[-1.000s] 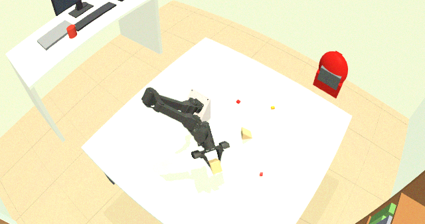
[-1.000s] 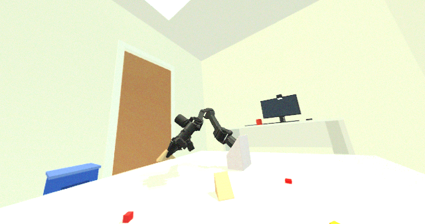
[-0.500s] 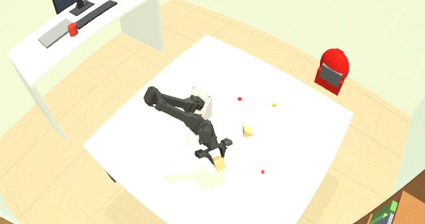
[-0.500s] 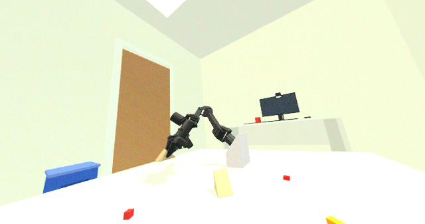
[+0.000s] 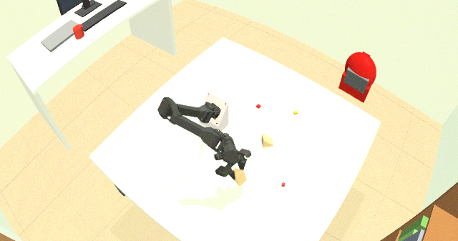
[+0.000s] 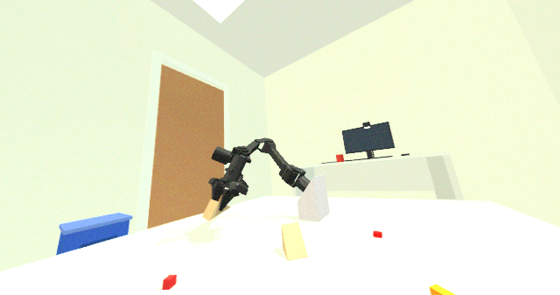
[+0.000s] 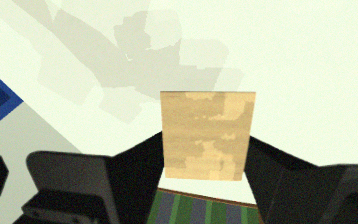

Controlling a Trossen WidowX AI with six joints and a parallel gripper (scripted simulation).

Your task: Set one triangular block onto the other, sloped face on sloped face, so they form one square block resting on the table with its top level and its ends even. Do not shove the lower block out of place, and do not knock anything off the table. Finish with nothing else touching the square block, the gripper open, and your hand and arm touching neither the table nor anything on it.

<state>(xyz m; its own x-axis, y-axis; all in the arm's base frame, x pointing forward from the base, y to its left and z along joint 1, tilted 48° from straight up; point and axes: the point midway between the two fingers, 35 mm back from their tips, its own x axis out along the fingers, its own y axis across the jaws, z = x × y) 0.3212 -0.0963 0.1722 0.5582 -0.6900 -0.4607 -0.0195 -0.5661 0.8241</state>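
Note:
My gripper [image 5: 238,172] [image 6: 217,203] is shut on one wooden triangular block [image 5: 240,176] [image 6: 212,209] [image 7: 208,135]. In the wrist view this block sits between both fingers, one flat face toward the camera. It is held tilted and above the table; its shadow lies apart from it. The other triangular block [image 5: 267,141] [image 6: 294,242] rests on the table, up and to the right of the gripper in the top view, with nothing touching it. It is not in the wrist view. The far side of the held block is hidden.
On the table [image 5: 150,184] lie a red piece [image 5: 258,106] [image 6: 377,234], a second red piece [image 5: 283,184] [image 6: 169,282] and a yellow piece [image 5: 295,112] [image 6: 441,290]. The pale box [image 5: 222,119] [image 6: 314,200] stands at the arm's base.

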